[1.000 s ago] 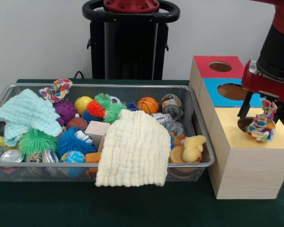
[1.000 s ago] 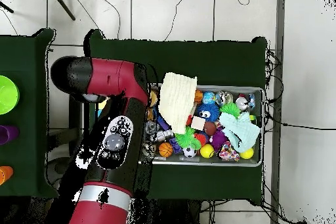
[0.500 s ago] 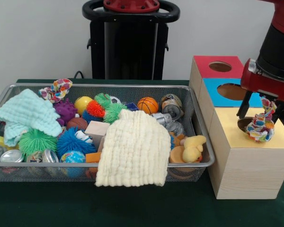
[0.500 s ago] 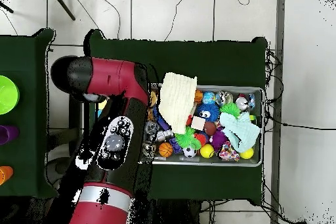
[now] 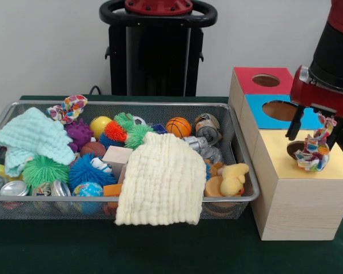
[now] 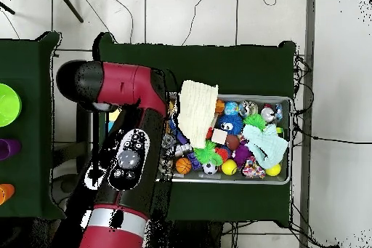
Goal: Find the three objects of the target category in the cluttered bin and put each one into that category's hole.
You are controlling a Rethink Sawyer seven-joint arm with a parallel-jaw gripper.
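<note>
In the front view my gripper (image 5: 313,130) hangs over the yellow-topped box (image 5: 337,165), jaws spread. A ruffled printed fabric piece (image 5: 311,153) sits on the dark round hole (image 5: 295,149); its top strand still reaches up to the right finger. A second printed piece (image 5: 68,107) lies at the far left corner of the wire-mesh bin (image 5: 131,103), and also shows in the overhead view (image 6: 252,169). A third piece is hidden. In the overhead view my arm (image 6: 127,158) covers the boxes and the gripper, next to the bin (image 6: 290,143).
A mint-green waffle cloth (image 5: 31,137) lies at the bin's left; a cream waffle cloth (image 5: 163,182) drapes over its near rim. Balls, cans and a yellow duck (image 5: 233,178) fill the bin. Blue-topped (image 5: 257,120) and red-topped (image 5: 248,80) boxes stand behind the yellow one.
My gripper has risen a little above the yellow box. The fabric piece has stayed at the hole, its top drawn slightly higher.
</note>
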